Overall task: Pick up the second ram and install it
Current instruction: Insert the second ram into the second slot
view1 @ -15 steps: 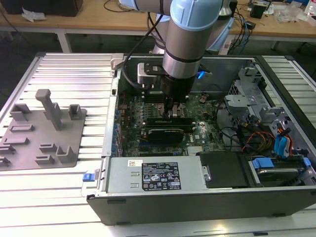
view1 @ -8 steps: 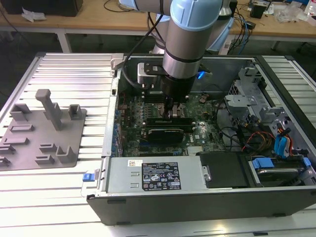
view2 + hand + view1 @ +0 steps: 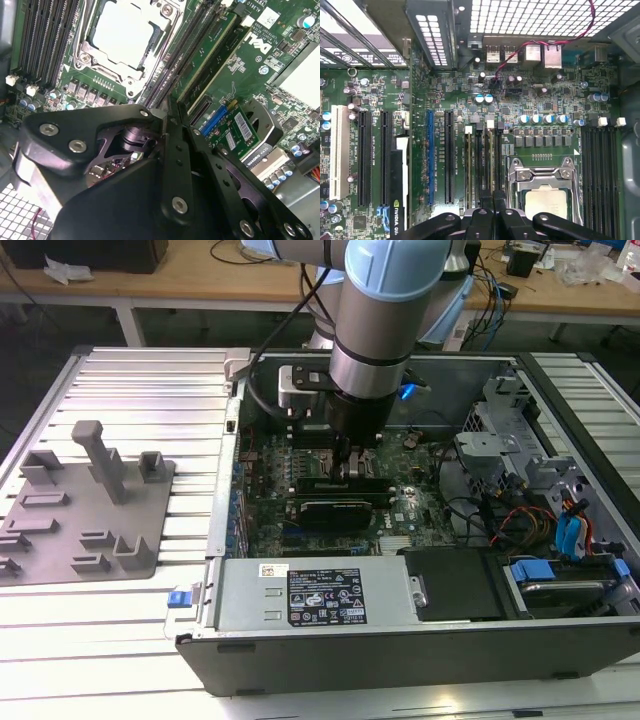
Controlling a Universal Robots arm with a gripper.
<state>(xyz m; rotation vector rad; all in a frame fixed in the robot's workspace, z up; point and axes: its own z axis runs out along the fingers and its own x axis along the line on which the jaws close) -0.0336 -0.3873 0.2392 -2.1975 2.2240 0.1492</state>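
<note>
Open computer case (image 3: 400, 655) lies flat on a ribbed metal table (image 3: 130, 390), taking up the middle and the exterior view's right. On the table at the exterior view's left is a grey fixture tray (image 3: 90, 510) with pegs and pockets, well apart from the case. On the far side are wooden workbenches (image 3: 180, 280) with cables and clutter, and dark floor beneath. The arm hangs into the case from the far side. The gripper (image 3: 357, 462) is low over the motherboard (image 3: 545, 100), just beyond the black expansion card (image 3: 335, 508). In the first wrist view the fingers (image 3: 484, 202) are drawn together, empty, over the second ram (image 3: 491, 160). It stands edge-on in a memory slot just beside the processor socket (image 3: 545, 192). Another green stick (image 3: 210, 57) sits in a slot further from the socket. The power supply (image 3: 320, 595) runs along the case's near wall. The drive bay (image 3: 560, 540), with blue latches, is at the exterior view's right.
</note>
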